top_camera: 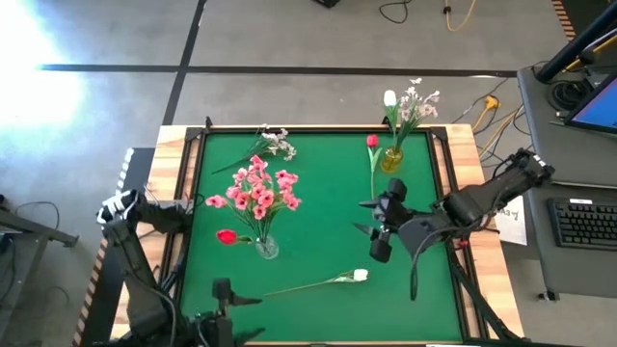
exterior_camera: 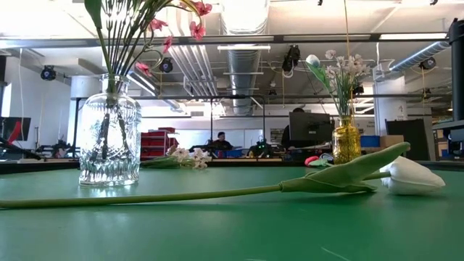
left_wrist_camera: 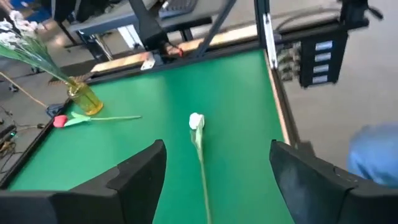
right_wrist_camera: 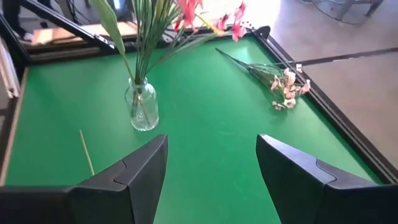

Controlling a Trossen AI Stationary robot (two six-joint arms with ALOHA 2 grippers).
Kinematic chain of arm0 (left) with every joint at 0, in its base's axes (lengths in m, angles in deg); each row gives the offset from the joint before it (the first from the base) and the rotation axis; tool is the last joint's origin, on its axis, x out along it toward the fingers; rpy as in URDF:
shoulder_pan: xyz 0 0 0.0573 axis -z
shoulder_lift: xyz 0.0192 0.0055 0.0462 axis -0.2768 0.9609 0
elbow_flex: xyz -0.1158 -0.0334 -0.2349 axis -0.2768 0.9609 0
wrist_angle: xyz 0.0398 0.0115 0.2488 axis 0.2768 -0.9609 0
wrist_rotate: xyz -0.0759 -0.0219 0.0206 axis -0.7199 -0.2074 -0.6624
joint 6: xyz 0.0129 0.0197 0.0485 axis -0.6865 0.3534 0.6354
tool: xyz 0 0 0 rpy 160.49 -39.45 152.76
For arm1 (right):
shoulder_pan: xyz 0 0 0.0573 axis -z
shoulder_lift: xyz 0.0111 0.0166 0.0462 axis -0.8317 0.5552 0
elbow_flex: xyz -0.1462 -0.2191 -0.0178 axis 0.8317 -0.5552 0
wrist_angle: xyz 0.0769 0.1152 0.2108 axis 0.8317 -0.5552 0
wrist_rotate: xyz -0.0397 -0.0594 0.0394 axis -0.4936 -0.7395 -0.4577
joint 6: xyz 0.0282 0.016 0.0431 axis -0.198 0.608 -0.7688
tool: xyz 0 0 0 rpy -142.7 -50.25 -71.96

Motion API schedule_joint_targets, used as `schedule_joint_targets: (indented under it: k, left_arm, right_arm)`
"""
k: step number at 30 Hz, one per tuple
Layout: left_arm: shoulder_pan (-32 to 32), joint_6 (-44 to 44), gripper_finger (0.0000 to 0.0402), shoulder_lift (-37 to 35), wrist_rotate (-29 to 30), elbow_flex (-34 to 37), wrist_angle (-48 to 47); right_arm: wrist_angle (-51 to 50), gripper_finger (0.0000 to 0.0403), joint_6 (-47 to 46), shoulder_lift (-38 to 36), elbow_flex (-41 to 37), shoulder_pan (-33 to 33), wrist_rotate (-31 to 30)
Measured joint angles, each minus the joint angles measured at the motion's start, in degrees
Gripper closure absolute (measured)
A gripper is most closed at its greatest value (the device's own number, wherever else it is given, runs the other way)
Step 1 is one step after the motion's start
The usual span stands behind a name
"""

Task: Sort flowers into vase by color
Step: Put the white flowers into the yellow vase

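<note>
A white tulip (top_camera: 360,276) lies on the green table (top_camera: 318,222) near its front edge, its stem running toward the left. My left gripper (top_camera: 236,295) hovers open over the stem's free end, and the blossom (left_wrist_camera: 196,121) shows ahead of its fingers. My right gripper (top_camera: 366,217) hangs open at mid-right, above the cloth, facing the clear vase (right_wrist_camera: 142,109). That vase holds pink sprays (top_camera: 258,188) and a red tulip (top_camera: 227,236). A yellow vase (top_camera: 391,159) holds white flowers (top_camera: 410,104). A red tulip (top_camera: 372,141) and a white-blossom spray (top_camera: 275,145) lie flat on the table.
A raised black frame and wooden rim (top_camera: 453,193) border the table. Free cloth lies between the two vases and along the near edge. In the low view the white tulip (exterior_camera: 409,174) lies across the foreground, with the clear vase (exterior_camera: 109,141) and the yellow vase (exterior_camera: 346,141) behind.
</note>
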Motion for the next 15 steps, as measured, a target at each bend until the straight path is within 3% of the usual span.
schedule_joint_targets:
  k: [10, 15]
  left_arm:
    - [-0.9, -2.6, 0.0145, 7.8, 4.3, 0.0, 7.3]
    - [-2.7, -3.8, 0.0145, 11.1, 4.8, 0.0, 9.5]
  right_arm:
    - [6.5, 0.0161, 0.7, -5.0, 0.0, 0.0, 0.5]
    - [8.0, 0.0157, 0.8, -6.3, 0.1, 0.0, 3.9]
